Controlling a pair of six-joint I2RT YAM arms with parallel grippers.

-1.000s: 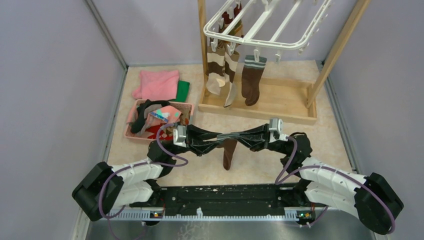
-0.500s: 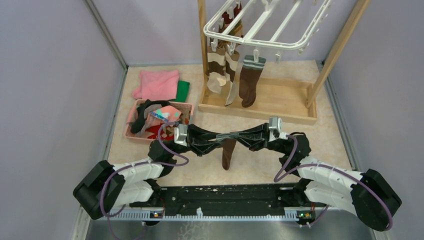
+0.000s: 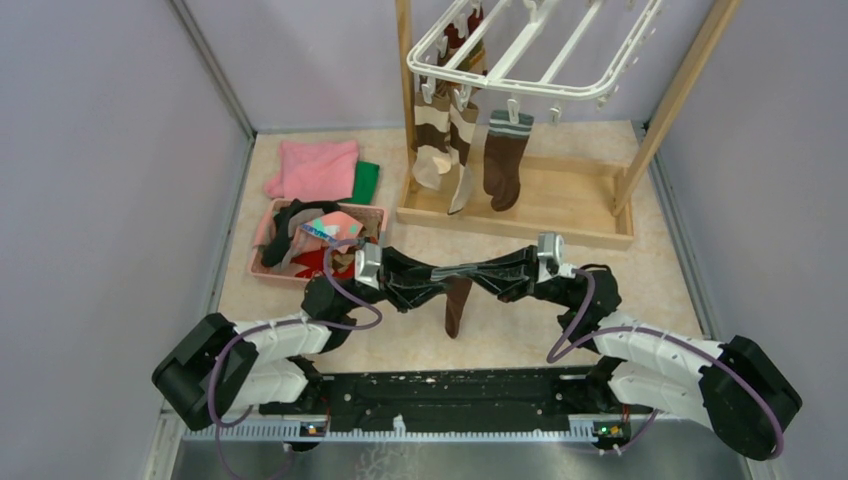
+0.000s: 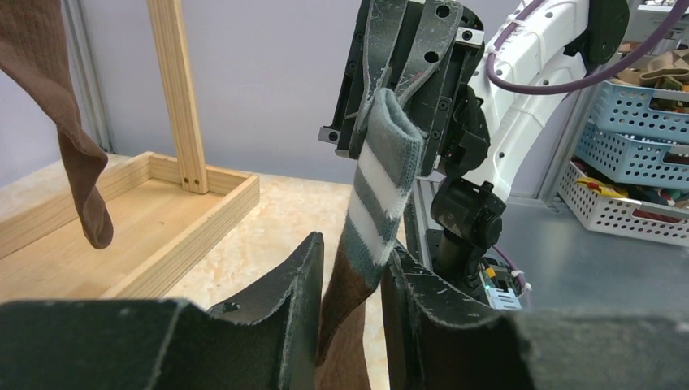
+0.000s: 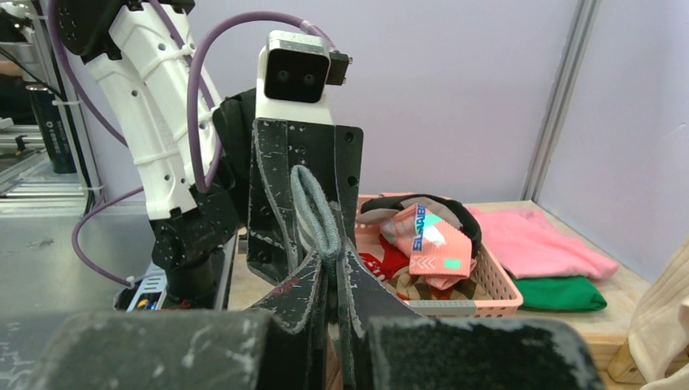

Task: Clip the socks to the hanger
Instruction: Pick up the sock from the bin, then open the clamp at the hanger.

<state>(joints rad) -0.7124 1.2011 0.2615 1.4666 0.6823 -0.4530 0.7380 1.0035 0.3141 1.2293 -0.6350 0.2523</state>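
A dark brown sock [image 3: 457, 308] with a grey-and-white striped cuff [image 4: 382, 187] hangs between my two grippers at the middle of the table. My right gripper [image 3: 468, 275] [image 5: 333, 260] is shut on the folded grey cuff edge [image 5: 313, 211]. My left gripper [image 3: 445, 277] [image 4: 351, 260] faces it, jaws partly open, with the sock passing loosely between its fingers [image 4: 302, 301] and brushing one. The white hanger [image 3: 530, 60] hangs at the back, with striped socks [image 3: 435, 140] and a brown sock [image 3: 503, 160] clipped beneath it. More socks [image 3: 320, 240] lie in the pink basket [image 3: 262, 268].
The hanger hangs from a light wooden post frame [image 3: 520, 215] whose tray base stands at the back right. A folded pink cloth [image 3: 312, 168] and a green cloth [image 3: 366, 180] lie at the back left. Pale lavender walls close in on both sides.
My left arm has shifted slightly right, toward the right gripper. The sock still hangs between the two grippers, and the right arm has hardly moved.
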